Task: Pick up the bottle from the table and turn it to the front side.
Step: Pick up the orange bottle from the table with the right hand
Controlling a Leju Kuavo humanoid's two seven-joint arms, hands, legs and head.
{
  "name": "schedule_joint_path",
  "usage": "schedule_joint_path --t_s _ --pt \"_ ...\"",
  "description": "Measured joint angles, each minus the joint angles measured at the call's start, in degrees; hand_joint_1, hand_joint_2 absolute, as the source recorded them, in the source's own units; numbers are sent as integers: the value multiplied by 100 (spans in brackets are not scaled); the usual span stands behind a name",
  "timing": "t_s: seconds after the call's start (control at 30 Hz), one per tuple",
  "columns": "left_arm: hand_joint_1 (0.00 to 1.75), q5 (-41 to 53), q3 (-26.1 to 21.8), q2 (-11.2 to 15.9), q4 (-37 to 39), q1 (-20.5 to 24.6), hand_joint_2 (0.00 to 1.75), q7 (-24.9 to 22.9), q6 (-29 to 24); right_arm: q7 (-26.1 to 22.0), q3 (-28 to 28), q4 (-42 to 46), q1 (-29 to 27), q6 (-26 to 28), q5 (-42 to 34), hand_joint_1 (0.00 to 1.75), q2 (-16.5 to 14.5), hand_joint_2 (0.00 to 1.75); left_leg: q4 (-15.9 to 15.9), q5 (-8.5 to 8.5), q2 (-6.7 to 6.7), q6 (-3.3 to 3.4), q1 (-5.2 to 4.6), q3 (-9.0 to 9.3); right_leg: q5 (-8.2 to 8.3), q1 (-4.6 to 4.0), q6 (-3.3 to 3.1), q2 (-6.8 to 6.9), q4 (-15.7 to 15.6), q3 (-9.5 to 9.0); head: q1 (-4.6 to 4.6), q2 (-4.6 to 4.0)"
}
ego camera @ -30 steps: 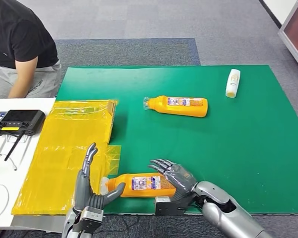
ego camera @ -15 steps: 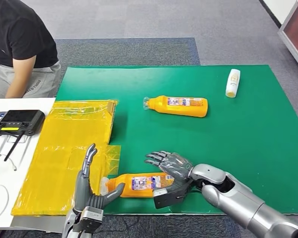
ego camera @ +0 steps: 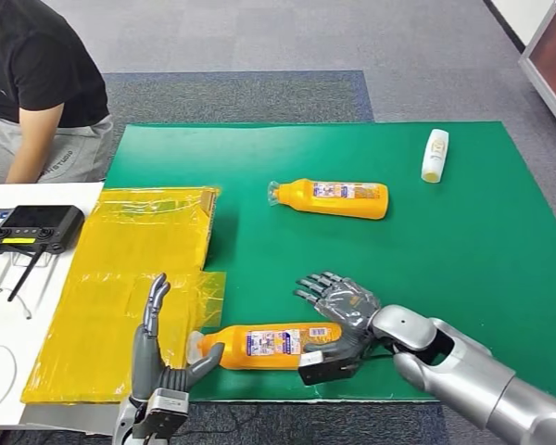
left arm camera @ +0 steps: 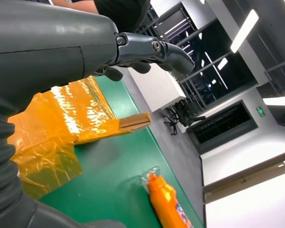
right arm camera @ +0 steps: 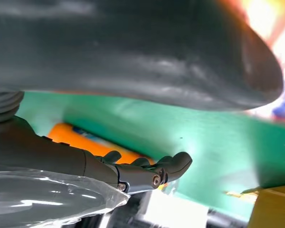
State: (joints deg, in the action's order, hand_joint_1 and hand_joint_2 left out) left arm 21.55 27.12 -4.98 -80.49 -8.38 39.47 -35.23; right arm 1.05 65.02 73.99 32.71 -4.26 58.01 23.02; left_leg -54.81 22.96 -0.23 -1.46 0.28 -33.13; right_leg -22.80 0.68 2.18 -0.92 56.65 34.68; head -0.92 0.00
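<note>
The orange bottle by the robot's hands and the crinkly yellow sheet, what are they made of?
The orange bottle lying near the table edge looks like smooth glossy plastic with a printed label. The crinkly yellow sheet seems a thin plastic film: it wrinkles and throws bright glare.

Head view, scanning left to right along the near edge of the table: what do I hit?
Left hand → near orange bottle → right hand, all at the green mat.

Grey carpet floor [ego camera: 275,37] (ceiling striplights [left arm camera: 244,31])
</note>
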Motion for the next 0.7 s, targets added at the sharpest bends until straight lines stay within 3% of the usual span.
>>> schedule_joint_path --t_s 0.13,0.33,0.7 --pt "0 116 -69 -22 -19 -54 175 -51 4 244 -112 172 -580 255 635 0 -24 175 0 3 -2 1 0 -5 -4 -1 2 1 0 2 1 0" --pt "0 312 -177 -46 -75 -99 175 -183 28 538 -479 429 -1249 432 1234 0 -278 175 0 4 -1 1 1 -5 -7 -1 2 1 0 1 0 0" --pt "0 436 -300 -127 -155 -99 175 -246 151 802 -1075 647 -2000 647 1439 0 -1060 175 0 3 -1 0 1 -5 -7 -1 2 1 0 2 1 0"
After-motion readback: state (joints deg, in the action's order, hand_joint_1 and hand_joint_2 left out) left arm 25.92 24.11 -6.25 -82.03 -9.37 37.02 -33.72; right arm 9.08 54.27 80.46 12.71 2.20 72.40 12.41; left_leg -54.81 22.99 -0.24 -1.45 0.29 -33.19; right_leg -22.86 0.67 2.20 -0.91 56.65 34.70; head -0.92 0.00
